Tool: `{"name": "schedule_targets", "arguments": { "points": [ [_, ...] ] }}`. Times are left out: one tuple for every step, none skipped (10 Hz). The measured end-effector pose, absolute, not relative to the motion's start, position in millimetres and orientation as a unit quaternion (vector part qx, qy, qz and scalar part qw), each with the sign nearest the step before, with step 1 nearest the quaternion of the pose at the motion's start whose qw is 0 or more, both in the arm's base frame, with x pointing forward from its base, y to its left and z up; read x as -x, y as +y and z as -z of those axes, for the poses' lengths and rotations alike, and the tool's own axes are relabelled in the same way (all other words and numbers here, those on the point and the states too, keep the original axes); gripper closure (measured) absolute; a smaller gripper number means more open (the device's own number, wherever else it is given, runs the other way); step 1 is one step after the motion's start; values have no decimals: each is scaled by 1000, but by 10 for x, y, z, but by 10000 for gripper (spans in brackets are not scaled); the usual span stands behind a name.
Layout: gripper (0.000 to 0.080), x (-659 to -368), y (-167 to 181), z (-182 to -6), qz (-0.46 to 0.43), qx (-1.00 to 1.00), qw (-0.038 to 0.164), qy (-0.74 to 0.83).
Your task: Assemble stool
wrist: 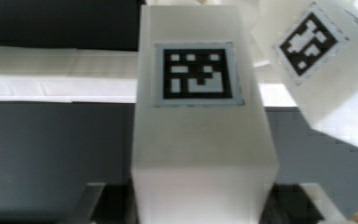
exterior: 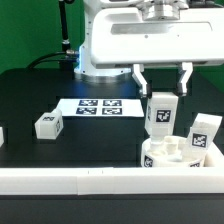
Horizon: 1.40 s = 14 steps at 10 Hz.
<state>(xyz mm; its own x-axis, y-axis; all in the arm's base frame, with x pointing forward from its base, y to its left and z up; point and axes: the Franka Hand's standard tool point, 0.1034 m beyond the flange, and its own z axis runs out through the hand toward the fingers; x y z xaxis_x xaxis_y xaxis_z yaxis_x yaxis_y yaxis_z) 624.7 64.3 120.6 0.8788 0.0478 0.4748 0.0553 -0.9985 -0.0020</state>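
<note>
Black tabletop (exterior: 30, 100) under bright light, green wall (exterior: 25, 30) behind it. A long white rail (exterior: 70, 180) runs across the front edge. Flat in the middle lies the marker board (exterior: 100, 105). Off to the exterior view's left of it, a loose leg (exterior: 47, 124) sits on its own, right by the board's edge.

Over on the exterior view's right, there's the seat (exterior: 160, 157), tucked just behind the rail, sockets facing up. Two legs rise from it. The second leg (exterior: 203, 136) (wrist: 327, 55) stands on the far right side of the seat and leans, its tag facing out. Just beside it is the leg (exterior: 163, 115) (wrist: 202, 140) that matters right now, upright, its foot down at the seat's top; whether it sits fully in a socket, I can't tell.

And the white arm (exterior: 130, 40) hangs right above it. The pincer (exterior: 163, 88) (wrist: 202, 205) is about half spread and straddles the top end of that upright leg. From the wrist view the leg fills the gap, with the dark fingers (wrist: 99, 205) pressed against both of its sides. That's a grip on the leg, up at its very tip.
</note>
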Motion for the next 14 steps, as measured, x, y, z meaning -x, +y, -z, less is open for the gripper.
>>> {"name": "schedule_targets", "arguments": {
  "points": [
    [469, -6234, 655, -1167, 242, 970, 7, -29],
    [469, -6238, 638, -1157, 244, 969, 6, -28],
    [469, -6241, 636, -1157, 248, 968, 5, -28],
    [469, -6243, 633, -1156, 250, 968, 5, -28],
    [469, -6245, 625, -1156, 250, 968, 5, -28],
    [469, -6247, 610, -1157, 250, 968, 4, -27],
    [469, -6250, 609, -1157, 250, 968, 4, -27],
    [469, -6256, 620, -1158, 249, 968, 4, -29],
    [469, -6272, 646, -1168, 250, 968, 5, -31],
    [469, -6292, 649, -1170, 251, 967, 4, -35],
    [469, -6300, 635, -1167, 251, 967, 2, -41],
    [469, -6297, 618, -1144, 251, 967, 0, -44],
    [469, -6285, 624, -1111, 249, 968, 0, -44],
    [469, -6279, 621, -1096, 247, 968, 0, -45]
  ]
}}
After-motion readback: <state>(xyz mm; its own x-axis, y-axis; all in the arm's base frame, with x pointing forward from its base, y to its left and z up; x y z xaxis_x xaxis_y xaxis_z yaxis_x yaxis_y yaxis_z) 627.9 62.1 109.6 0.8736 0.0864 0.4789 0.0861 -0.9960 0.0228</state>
